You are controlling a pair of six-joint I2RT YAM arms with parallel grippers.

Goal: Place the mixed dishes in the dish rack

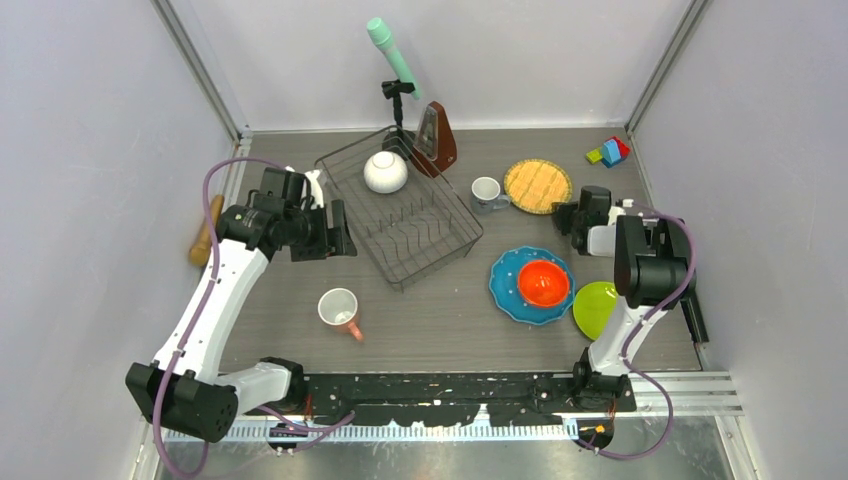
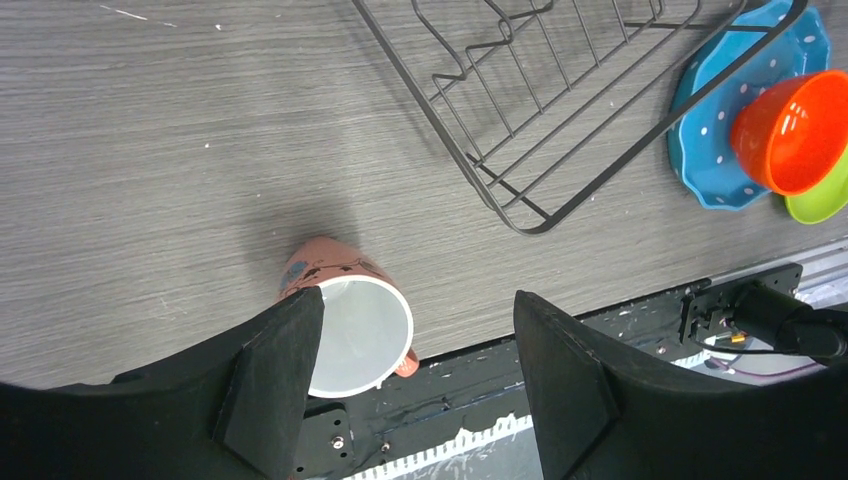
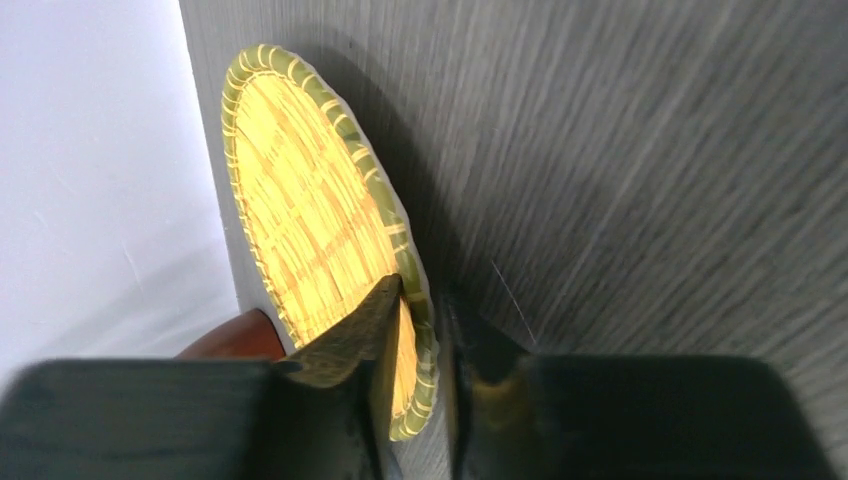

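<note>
Right tool [image 3: 420,297]: fingers pinched on the near rim of the yellow woven-pattern plate [image 3: 300,200], one on each face. The plate stretches ahead of the tool, over the counter [image 3: 650,150].

Left tool [image 2: 418,297]: jaws wide apart, nothing between them. The pink mug [image 2: 355,320] stands upright below it, not touched.

Dish rack [image 1: 440,263] sits just right of the left tool, with the white bowl [image 1: 385,172] in its far corner.

Between the tools: small grey mug [image 1: 487,192], and the orange bowl [image 1: 544,283] on the blue white-dotted plate [image 1: 510,290]. The lime green plate [image 1: 595,308] lies beside it.
</note>
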